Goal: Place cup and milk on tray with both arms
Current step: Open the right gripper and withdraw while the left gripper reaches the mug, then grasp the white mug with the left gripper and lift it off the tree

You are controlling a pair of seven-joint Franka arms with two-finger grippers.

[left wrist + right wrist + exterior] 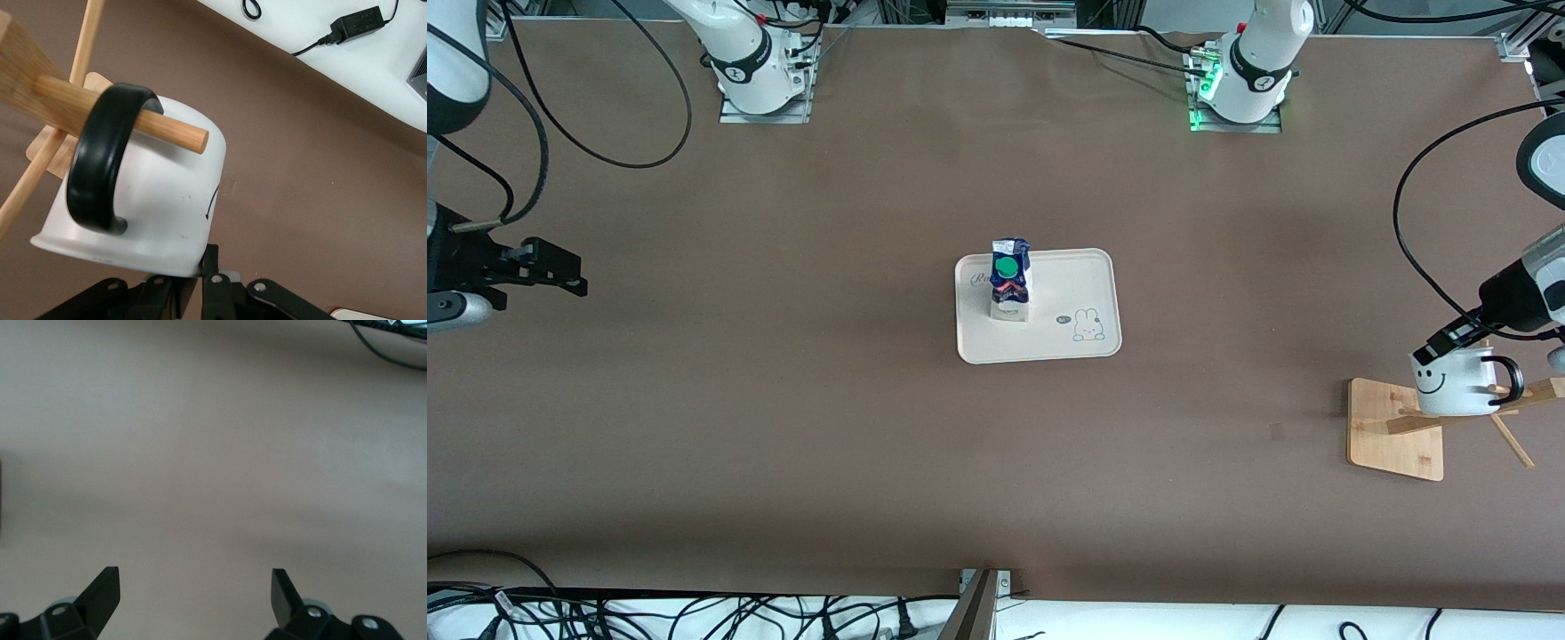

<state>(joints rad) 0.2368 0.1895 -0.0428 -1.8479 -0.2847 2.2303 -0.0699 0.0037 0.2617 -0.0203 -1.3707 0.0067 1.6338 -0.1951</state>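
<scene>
Milk (1009, 280) stands on tray (1072, 298). Your left gripper (1430, 354) clamps cup (1451, 384); its wrist shows handle hooked on rack peg (143, 123). Right gripper (195, 590) waits, fingers apart.

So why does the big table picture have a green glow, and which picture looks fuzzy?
Front view: a green light glows at an idle arm's base on the far table edge. Left wrist view: the cup looks sharp. Right wrist view: soft and washed out over the bare table.
</scene>
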